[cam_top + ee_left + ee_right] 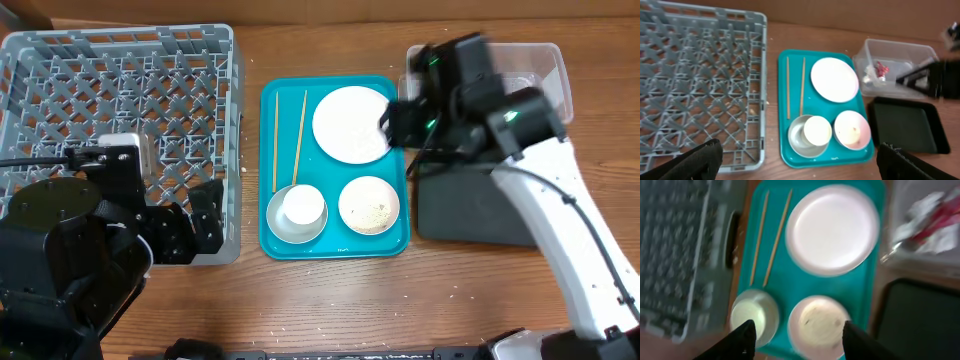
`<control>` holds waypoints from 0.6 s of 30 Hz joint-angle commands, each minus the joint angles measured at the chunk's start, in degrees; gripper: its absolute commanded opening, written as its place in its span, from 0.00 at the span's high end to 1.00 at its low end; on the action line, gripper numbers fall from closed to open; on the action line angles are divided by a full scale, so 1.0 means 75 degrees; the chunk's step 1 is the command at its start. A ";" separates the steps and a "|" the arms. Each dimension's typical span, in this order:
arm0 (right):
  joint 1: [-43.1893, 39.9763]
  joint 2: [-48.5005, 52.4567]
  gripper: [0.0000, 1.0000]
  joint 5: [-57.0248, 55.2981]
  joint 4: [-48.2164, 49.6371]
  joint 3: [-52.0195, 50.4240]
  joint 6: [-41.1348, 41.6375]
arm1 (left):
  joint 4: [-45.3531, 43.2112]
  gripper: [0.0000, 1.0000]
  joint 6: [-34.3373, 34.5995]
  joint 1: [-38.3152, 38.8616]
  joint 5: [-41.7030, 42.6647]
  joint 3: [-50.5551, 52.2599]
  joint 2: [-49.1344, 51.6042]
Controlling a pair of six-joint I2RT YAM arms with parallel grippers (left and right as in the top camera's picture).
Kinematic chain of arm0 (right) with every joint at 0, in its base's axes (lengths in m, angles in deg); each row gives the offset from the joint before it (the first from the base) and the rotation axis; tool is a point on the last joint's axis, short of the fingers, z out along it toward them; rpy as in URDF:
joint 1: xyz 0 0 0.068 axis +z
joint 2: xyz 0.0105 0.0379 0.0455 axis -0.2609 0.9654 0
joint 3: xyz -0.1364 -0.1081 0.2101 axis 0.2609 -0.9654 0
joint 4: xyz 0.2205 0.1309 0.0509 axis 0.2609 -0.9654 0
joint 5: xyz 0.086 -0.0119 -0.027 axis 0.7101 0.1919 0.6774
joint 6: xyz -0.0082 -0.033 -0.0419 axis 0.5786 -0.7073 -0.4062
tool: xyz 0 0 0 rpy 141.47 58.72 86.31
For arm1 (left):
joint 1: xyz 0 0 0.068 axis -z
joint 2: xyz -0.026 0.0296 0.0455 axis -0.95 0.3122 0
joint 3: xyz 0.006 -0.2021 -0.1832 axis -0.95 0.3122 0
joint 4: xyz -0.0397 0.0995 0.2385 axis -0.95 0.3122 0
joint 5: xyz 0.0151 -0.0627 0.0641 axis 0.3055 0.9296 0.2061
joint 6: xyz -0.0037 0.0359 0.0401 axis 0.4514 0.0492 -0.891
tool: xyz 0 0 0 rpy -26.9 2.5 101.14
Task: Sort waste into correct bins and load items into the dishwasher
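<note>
- Bench: brown wood, carrying everything listed below.
- Rack: grey grid, upper left of the overhead view.
- Tray: teal, centre frame, just right of the rack.
- Plate: white, upper right of the tray.
- Chopsticks: one pair, lying lengthwise along the tray's left side.
- Bowl: white, speckled inside, lower right of the tray.
- Metal bowl: lower left of the tray, with a white cup standing in it.
- Clear bin: upper right, holding crumpled wrappers (white and red).
- Black bin: just below the clear bin, right of the tray.
- Left claw: lower left of the overhead view, over the rack's lower right corner; fingers spread wide, holding nothing.
- Right claw: above the tray's right edge beside the plate (wrist view blurred); fingers half open, holding nothing.
</note>
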 commanded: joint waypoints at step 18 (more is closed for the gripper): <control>0.2789 0.1664 0.66 -0.1125 0.2463 -0.2396 0.0857 | 0.0434 0.00 0.0076 -0.0032 -0.0731 -0.0041 0.0012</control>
